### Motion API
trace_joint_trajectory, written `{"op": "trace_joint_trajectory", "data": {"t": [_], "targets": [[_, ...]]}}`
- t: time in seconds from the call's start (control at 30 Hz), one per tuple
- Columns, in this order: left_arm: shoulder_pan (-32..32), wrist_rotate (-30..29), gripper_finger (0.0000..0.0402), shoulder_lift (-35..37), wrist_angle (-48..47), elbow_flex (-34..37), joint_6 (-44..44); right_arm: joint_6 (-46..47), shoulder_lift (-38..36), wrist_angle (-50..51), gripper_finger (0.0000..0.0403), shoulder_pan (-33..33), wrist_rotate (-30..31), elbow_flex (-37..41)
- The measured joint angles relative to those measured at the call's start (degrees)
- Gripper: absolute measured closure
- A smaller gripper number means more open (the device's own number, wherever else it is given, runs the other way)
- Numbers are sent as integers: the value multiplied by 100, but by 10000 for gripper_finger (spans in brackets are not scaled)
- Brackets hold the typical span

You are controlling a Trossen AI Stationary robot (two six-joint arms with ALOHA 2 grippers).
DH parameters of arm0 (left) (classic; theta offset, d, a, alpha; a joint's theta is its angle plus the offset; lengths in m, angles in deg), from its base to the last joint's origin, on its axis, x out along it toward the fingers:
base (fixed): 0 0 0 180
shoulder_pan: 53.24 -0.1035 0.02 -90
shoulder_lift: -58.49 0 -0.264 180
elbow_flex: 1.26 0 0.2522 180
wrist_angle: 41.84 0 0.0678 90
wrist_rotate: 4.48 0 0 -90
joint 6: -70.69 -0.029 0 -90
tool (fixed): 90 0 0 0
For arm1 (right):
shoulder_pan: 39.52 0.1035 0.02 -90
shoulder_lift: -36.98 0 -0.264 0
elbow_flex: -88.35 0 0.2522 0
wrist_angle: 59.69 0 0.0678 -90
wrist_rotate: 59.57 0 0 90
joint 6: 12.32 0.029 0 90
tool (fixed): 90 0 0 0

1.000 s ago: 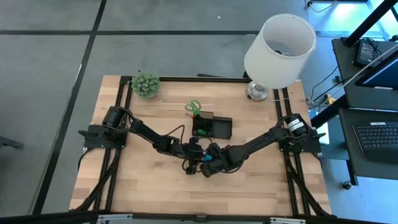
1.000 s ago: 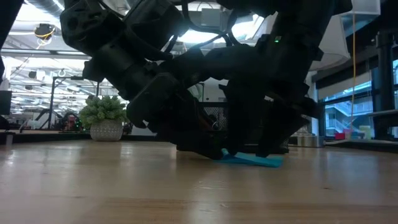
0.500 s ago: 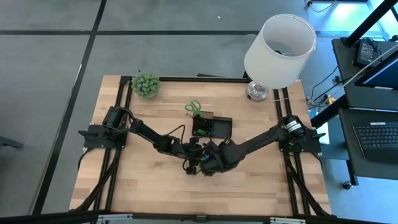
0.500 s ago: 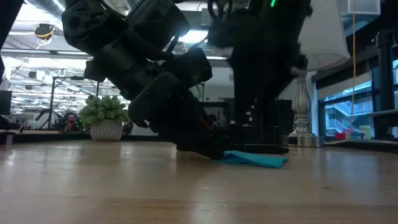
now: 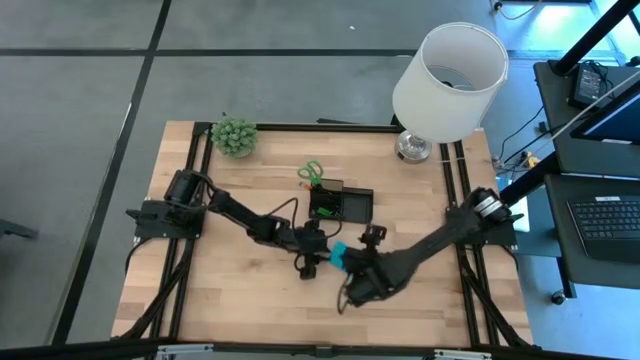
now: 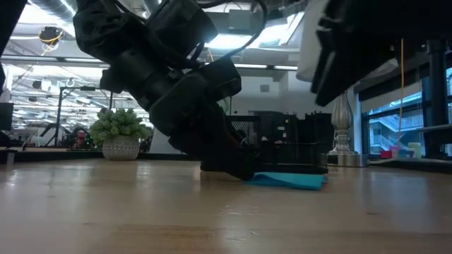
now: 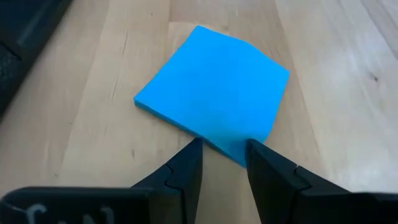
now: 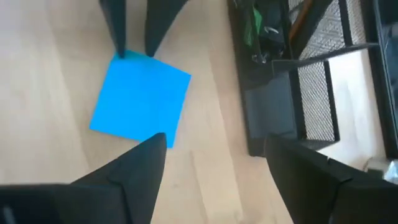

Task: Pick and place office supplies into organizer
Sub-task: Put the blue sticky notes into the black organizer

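1. Blue sticky-note pad (image 5: 338, 256): it lies flat on the wooden table (image 5: 230, 310), near table centre and at about 6 o'clock from the organizer (image 5: 341, 204); it is not yet in either compartment.
2. Left gripper (image 7: 222, 163): you see it low at the pad's edge, fingers (image 7: 186, 171) parted only narrowly, with one corner of the pad lying in the gap between them. Whether the pads are already pinching that corner cannot be told; the pad looks flat on the wood.
3. Right gripper (image 8: 214, 165): it hangs above the table at about 3 o'clock from the pad, fingers spread wide and holding nothing.
4. Organizer: the black mesh tray sits at about 12 o'clock from the pad. Green-handled scissors (image 5: 311, 172) stand up from its 10 o'clock corner, and other supplies fill that side.
5. Risk, corner grip: you hold, at most, a thin corner. If you lift from there, the top sheets may peel or the pad may swing and slip out.
6. Risk, sliding: closing without any lift could push the pad across the wood.
7. Risk, crowding: the two arms work close together here, so a careless carry towards the tray could bring them into contact or knock the scissors.
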Motion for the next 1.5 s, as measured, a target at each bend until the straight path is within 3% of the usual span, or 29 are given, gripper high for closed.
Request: {"op": "trace_joint_trajectory", "data": {"t": [0.3,0.47,0.57,0.8,1.07,1.5], "targets": [[237,-31,286,2,-23,2,795,-497,-343,-2033,128,989,280,1600],[297,-10,286,4,-19,2,1005,-767,-288,-3273,128,1172,287,2299],[337,-7,288,4,-19,3,1012,-788,-288,-3346,128,1163,300,2555],[365,33,314,4,-27,11,588,-1357,-299,-3478,128,985,330,2743],[365,51,337,-4,203,22,265,-2549,-282,-4278,128,655,297,2761],[365,23,352,-4,205,13,265,-3187,-67,-4794,128,388,385,2748]]}}
